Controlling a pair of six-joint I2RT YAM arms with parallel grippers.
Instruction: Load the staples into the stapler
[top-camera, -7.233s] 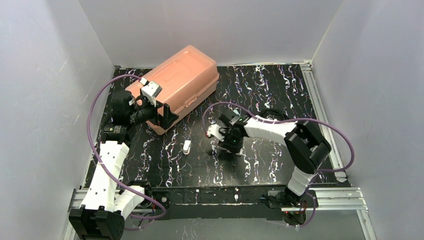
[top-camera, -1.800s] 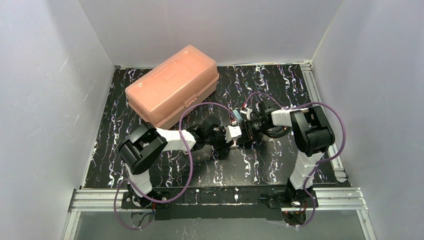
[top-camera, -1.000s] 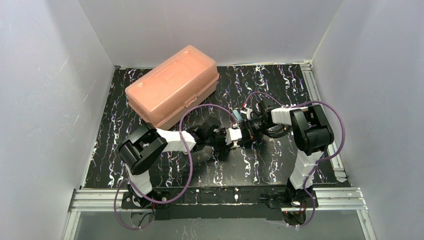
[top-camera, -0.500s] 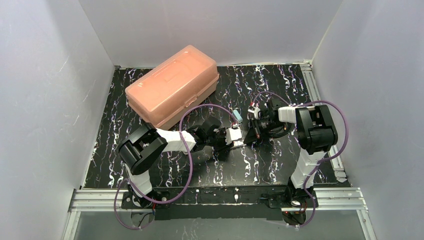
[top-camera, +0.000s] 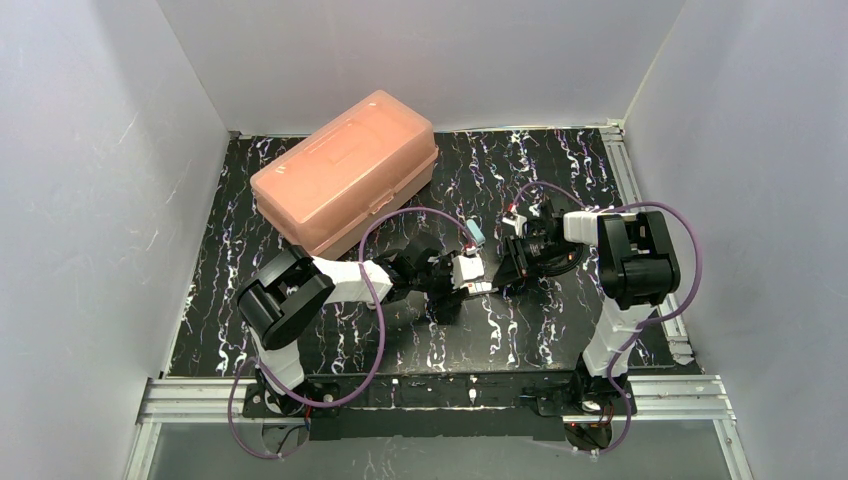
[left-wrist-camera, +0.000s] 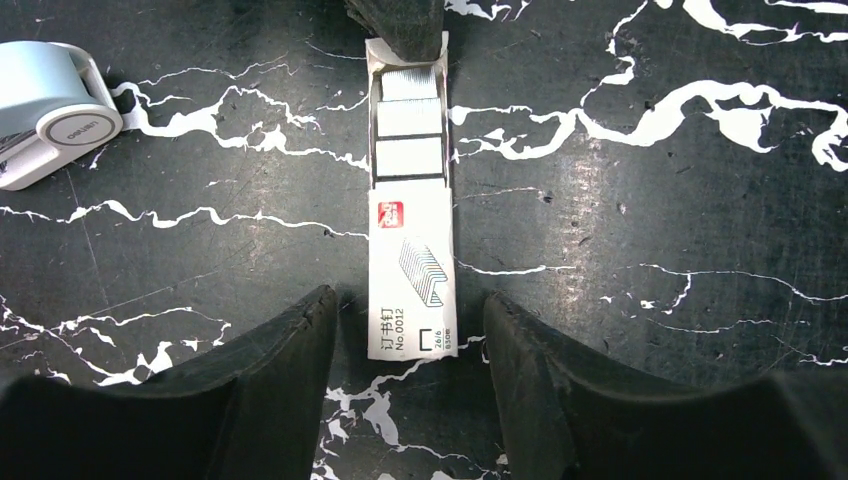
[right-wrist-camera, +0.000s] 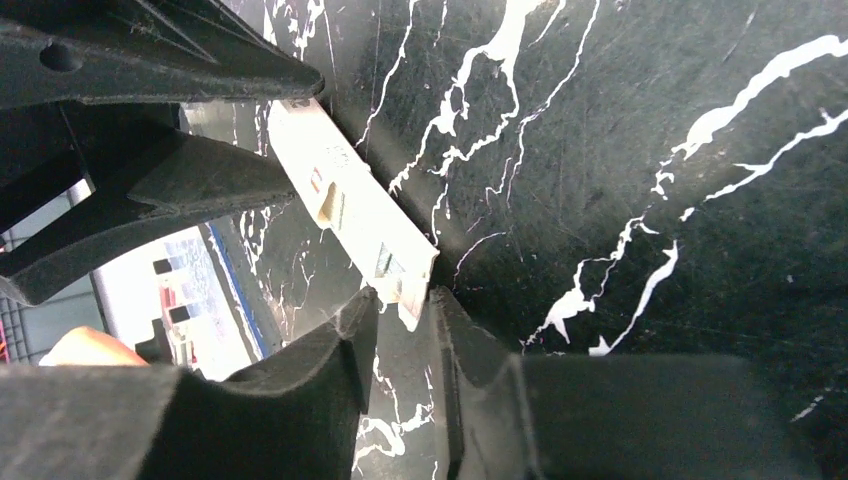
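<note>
Black white-veined tabletop (top-camera: 560, 170) under me, peach plastic lidded case (top-camera: 345, 170) sitting well back. My left gripper (left-wrist-camera: 410, 300) is hanging released, straddling the white cardboard staple box (left-wrist-camera: 410, 250) without touching it; my right gripper (right-wrist-camera: 402, 300) is looking clenched on the box's far end. The pale blue-and-white mini stapler (left-wrist-camera: 45, 85) is lying on the table beyond the box, apart from it. I'm reckoning: clamp the box's near end first, then draw straight, keeping the silvery staple strips (left-wrist-camera: 408, 118) flat.

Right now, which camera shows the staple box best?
Left wrist: the staple box lies flat, seen from straight above, its tray open and the staple strips showing. Right wrist catches nearly the whole box, but at a slant; the top view shows a tiny white sliver.
</note>
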